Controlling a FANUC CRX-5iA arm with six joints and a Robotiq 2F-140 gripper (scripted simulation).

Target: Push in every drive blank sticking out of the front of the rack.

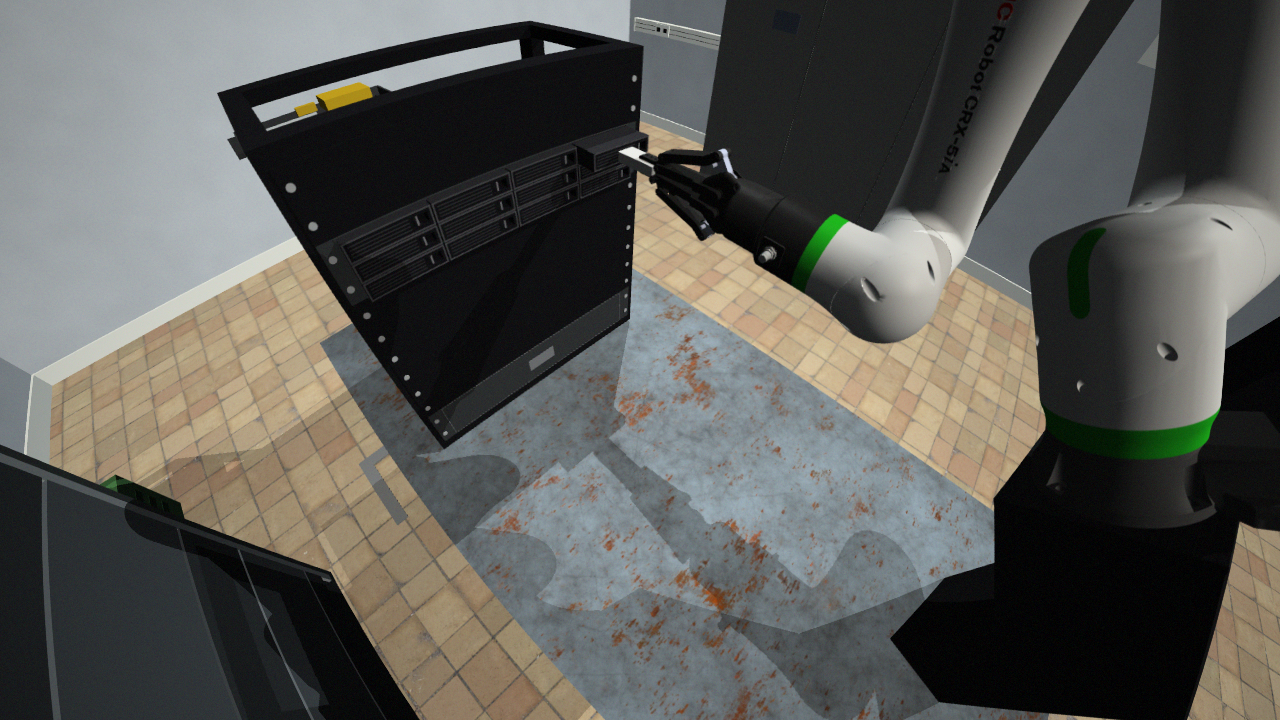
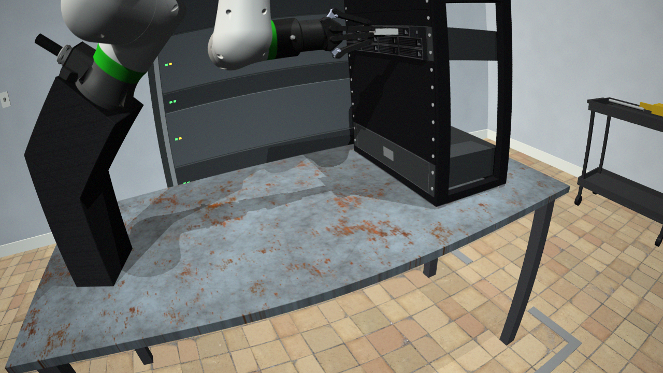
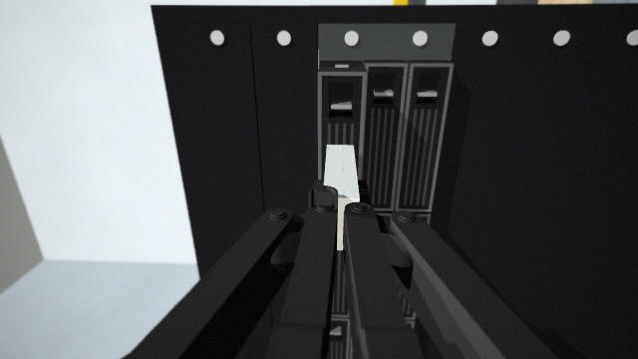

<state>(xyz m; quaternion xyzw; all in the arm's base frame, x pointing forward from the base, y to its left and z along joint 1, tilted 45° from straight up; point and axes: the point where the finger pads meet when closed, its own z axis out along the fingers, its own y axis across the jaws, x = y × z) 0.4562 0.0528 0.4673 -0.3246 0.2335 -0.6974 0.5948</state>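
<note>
Top view: my fingers (image 1: 637, 161), clenched on nothing, touch the black, vented drive blank (image 1: 610, 154) protruding top right.

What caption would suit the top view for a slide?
Shut gripper presses its white pads against the protruding drive blank in the rack.

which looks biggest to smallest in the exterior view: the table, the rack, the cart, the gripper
1. table, spanning most of the frame.
2. rack, tall, standing on the table's far end.
3. cart, cut off by the right edge and farther from the camera, so its true size is unsure.
4. gripper, jaws shut, at the rack's top row.
</note>
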